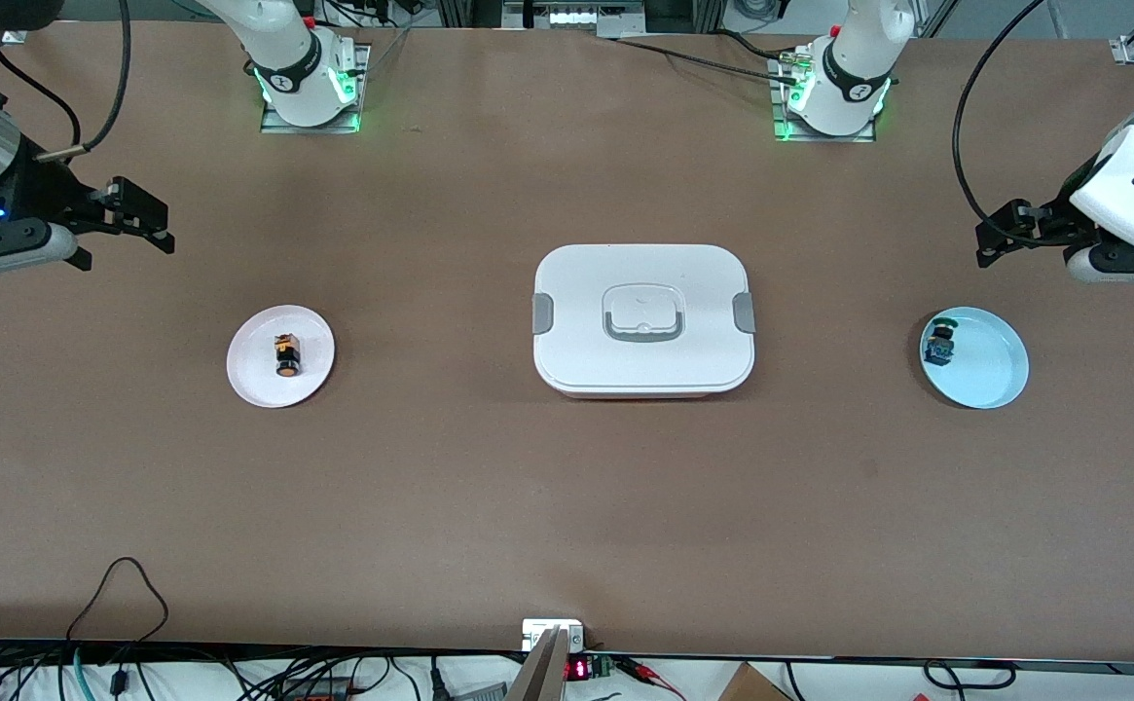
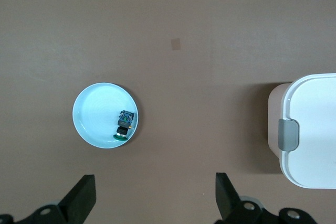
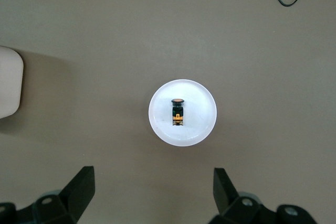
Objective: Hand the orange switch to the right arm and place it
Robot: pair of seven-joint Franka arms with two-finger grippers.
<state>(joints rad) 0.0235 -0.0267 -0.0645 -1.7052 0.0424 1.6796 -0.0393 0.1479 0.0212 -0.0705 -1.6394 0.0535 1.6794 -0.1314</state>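
Cables (image 1: 119,672) and a small display with red digits (image 1: 576,670) ran along the table edge nearest the front camera. On the brown table (image 1: 567,506), a white lidded box (image 1: 642,319) sat at the centre. Toward the right arm's end lay a white plate (image 1: 279,355), and the orange switch (image 1: 286,354) rested on it, on its side. Its long axis ran nearer-to-farther from the front camera, with the orange cap (image 1: 288,370) pointing toward that camera.

Toward the left arm's end lay a light blue plate (image 1: 985,365) holding a blue-and-green part (image 1: 940,343) near its rim.

The right gripper (image 1: 143,222) hung over the table at its own end, well apart from the white plate, fingers (image 3: 81,187) spread wide and holding nothing. The left gripper (image 1: 1000,234) hung over its end above the table, apart from the blue plate, fingers (image 2: 84,195) likewise spread wide and empty. Both arm bases (image 1: 306,83) stood at the table edge farthest from the front camera, lit green.
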